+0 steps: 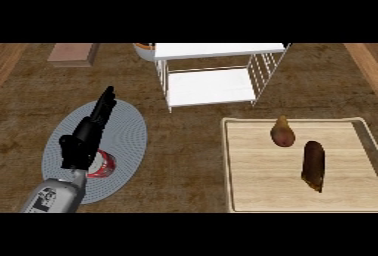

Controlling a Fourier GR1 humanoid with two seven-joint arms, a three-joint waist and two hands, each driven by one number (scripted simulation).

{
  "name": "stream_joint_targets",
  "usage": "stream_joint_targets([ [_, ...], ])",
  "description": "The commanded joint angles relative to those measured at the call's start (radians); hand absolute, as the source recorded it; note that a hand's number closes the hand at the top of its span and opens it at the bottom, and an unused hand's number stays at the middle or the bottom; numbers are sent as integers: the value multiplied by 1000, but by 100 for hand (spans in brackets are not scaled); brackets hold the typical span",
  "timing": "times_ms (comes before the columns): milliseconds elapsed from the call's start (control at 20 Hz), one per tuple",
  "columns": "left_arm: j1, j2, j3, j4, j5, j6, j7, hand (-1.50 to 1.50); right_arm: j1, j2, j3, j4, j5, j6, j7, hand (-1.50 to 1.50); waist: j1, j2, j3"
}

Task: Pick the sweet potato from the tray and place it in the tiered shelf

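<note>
In the head view, the robot's left hand [87,134] shows at the left side, its grey forearm [53,196] rising from the lower edge and slanting up toward the right. The black hand stretches out in line with the forearm, fingers straight and close together, their tips pointing toward the upper right; it holds nothing. It lies over a round grey placemat [125,131] on the brown wooden table [192,150]. Just beside the wrist, partly hidden under it, a small red and white can [103,166] sits on the placemat.

The right hand does not show anywhere in this view.

At the right, a light wooden tray [258,185] lies flat on the table. A pear [282,132] rests on its upper part, near the tray's far edge, untouched. Near it, toward the lower right, the longer, darker sweet potato lies on the same tray, apart from the pear.

Beyond the tray stands the white tiered shelf [214,85], with a flat top tier, a lower tier and a wire side. A wooden block [72,54] lies at the far left edge of the table. The left hand is well apart from both the tray and the shelf.
</note>
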Motion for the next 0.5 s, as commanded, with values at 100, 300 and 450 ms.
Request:
stream_joint_targets([
  [100,3,-17,-16,16,-34,3,9,0,135,-147,76,-267,99,40,287,-150,14,4,-6],
  [300,-2,-20,9,49,-19,-29,-21,0,86,-284,64,-309,122,87,520,-150,24,7,-6],
  [450,-24,-52,-3,20,-30,3,33,0,107,-364,103,-365,151,160,629,-150,27,7,-5],
])
